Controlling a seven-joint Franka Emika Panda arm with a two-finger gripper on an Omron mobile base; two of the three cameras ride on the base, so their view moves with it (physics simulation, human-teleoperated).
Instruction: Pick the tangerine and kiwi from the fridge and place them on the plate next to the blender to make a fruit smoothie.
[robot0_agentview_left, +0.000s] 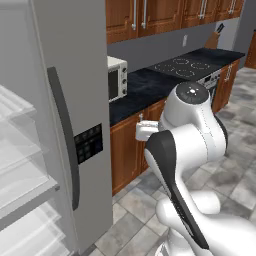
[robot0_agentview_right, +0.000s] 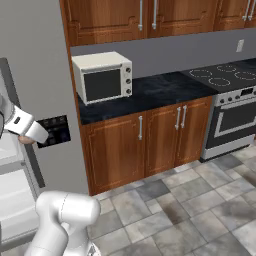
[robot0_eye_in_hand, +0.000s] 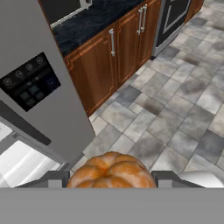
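Closest to the hand camera sits the tangerine, clamped between the two dark fingers of the gripper, clear of the fridge and hanging above the tiled floor. So the first fruit looks picked. Left, by my reckoning: carrying it to the plate by the blender, then fetching the kiwi. From the right base camera, something orange peeks beneath the white hand beside the fridge's control panel.

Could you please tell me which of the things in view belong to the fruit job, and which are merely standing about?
Belonging to the job:
- tangerine, clamped in the tool
- fridge, door open, glass shelves showing

Standing about:
- toaster oven on the dark counter
- stove
- knife block
- wooden cabinets
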